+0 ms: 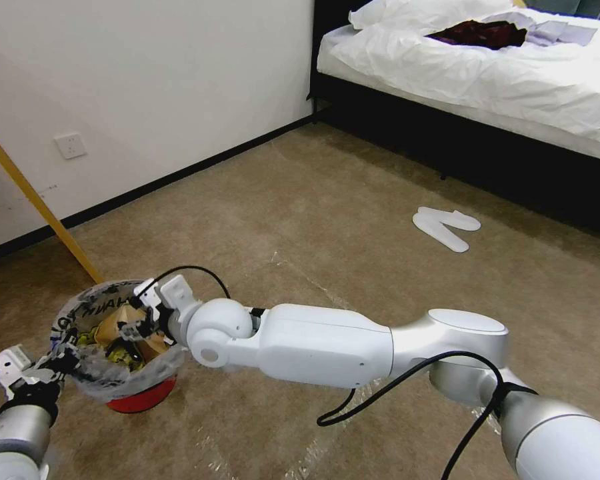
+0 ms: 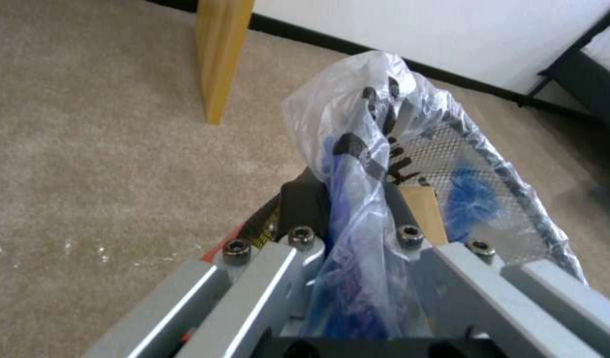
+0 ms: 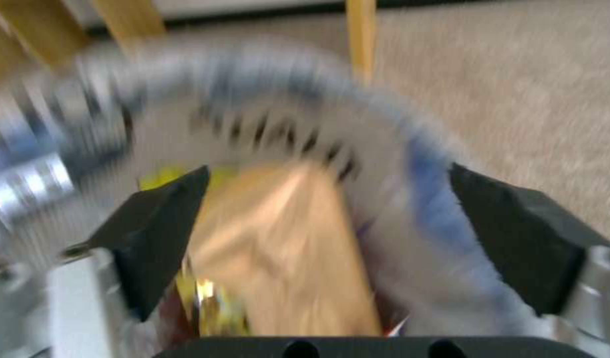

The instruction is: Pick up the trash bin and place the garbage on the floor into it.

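The floor [image 1: 327, 220], a beige-brown carpet, fills most of the head view, and across its visible stretch no loose litter shows: no tissues, bottle or wrappers. The only thing lying on it is a pair of flat white slippers [image 1: 445, 227] at centre right, which are not garbage. A bed [image 1: 487, 73] with white bedding runs across the upper right.

The right arm reaches from the lower right corner to the lower left of the frame, where the trash bin [image 1: 142, 397] stands: a red bucket lined with a clear printed bag [image 1: 80, 320]. Its base looks to be on or just above the carpet; which of the two is hard to tell. A slanted yellow wooden bar [image 1: 33, 193] rises behind it at the left edge.

The right end effector [image 1: 137, 329] sits over the bin's mouth. In the right wrist view its black pads [image 3: 523, 238] stand well apart, empty, with a brown paper bag [image 3: 285, 248] and a yellow scrap [image 3: 209, 303] lying in the bin between and below them.

The left end effector [image 1: 60, 365], at the lower left corner, is clamped on the bin's rim; the left wrist view shows the bag plastic bunched between its closed fingers [image 2: 305, 204].

By this evidence the task seems far along, with the bin in hand and garbage inside. Whether litter remains on carpet outside these views cannot be judged.
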### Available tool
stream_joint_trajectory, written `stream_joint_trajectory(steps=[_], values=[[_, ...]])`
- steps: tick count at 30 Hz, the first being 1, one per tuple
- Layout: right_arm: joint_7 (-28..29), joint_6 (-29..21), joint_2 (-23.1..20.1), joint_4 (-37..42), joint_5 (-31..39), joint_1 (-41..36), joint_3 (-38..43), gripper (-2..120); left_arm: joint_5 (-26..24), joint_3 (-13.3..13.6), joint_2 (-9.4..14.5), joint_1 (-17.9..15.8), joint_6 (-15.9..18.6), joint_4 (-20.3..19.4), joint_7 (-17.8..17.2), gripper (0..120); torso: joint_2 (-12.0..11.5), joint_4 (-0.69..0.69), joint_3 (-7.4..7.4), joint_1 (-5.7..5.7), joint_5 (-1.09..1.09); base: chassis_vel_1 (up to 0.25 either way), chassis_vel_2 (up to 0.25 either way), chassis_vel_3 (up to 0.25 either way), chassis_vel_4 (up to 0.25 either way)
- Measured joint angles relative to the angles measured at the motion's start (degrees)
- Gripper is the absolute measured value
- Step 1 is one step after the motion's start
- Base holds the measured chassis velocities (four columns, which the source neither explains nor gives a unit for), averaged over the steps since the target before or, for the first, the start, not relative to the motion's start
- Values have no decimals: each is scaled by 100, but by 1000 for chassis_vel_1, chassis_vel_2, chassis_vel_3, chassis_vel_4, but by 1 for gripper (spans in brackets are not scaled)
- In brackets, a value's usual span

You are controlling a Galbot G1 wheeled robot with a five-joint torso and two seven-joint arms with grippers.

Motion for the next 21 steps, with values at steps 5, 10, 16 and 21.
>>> stream_joint_trajectory(steps=[5,10,16,21], values=[[-70,216,-270,429,-165,-129,898,100,-3,-51,35,-18,-2,43,-8,5,0,-1,0,0,1,0,0,0,0],[-603,760,-800,988,-797,-387,2308,100,-10,-136,79,-35,-12,108,-18,5,0,-1,-1,0,2,0,0,0,0],[-1067,1350,-1428,1639,-1039,-901,3543,100,-55,-172,120,-46,-13,116,-39,5,0,-2,-1,0,3,0,0,0,0],[-1336,1719,-1624,1981,-1349,-1476,4441,100,-50,-276,88,34,-32,37,-43,5,0,2,-1,0,2,0,0,0,0]])
